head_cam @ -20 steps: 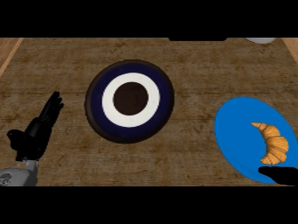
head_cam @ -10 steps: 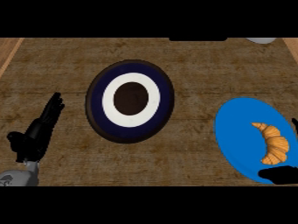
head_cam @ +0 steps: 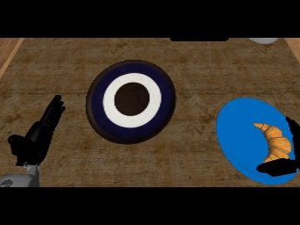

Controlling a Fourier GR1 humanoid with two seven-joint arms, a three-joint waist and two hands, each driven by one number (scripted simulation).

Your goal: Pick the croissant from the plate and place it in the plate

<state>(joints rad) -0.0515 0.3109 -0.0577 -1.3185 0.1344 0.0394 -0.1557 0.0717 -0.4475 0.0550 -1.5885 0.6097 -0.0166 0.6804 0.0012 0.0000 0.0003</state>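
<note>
while the left hand (head_cam: 35, 138) rests open, the open right hand (head_cam: 294, 154) flanks the croissant (head_cam: 274, 140).

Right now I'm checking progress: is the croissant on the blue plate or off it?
On it. The croissant lies on the blue plate, near its right side; the right hand is beside it, fingers not closed around it.
</note>
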